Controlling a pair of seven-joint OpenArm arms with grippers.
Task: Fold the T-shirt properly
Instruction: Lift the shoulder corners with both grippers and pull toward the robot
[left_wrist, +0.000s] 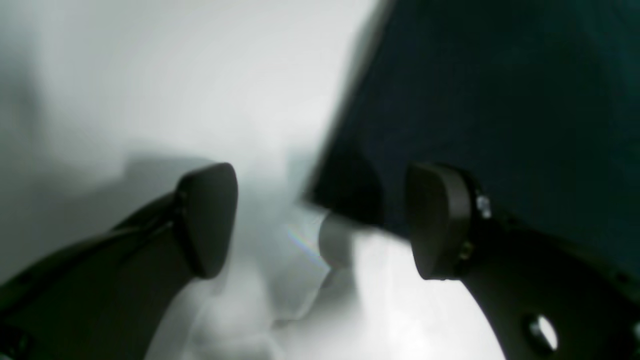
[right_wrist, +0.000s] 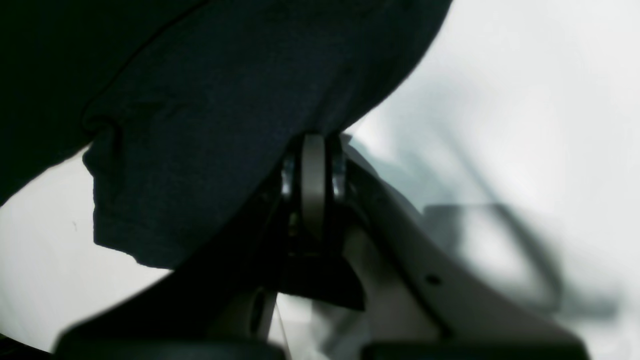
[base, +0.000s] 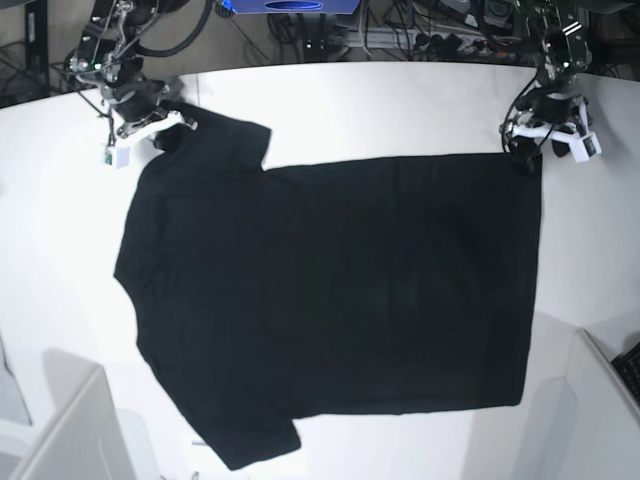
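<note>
T-shirt (base: 340, 270), black, spread on white table (base: 390, 70)

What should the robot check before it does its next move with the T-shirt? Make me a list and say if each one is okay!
1. Right gripper shut on the T-shirt: ok, its fingers pinch the cloth near an edge.
2. Left gripper has a grip too: not ok, its jaws are apart.
3. Left gripper lined up with the cloth: ok, a corner of the shirt pokes in between its open jaws.
4. Shirt spread flat all over: not ok, it bunches up by the right gripper, and one sleeve sticks out at the bottom of the base view.
5. Printed picture on the shirt facing up: cannot tell, only plain black cloth shows.
</note>
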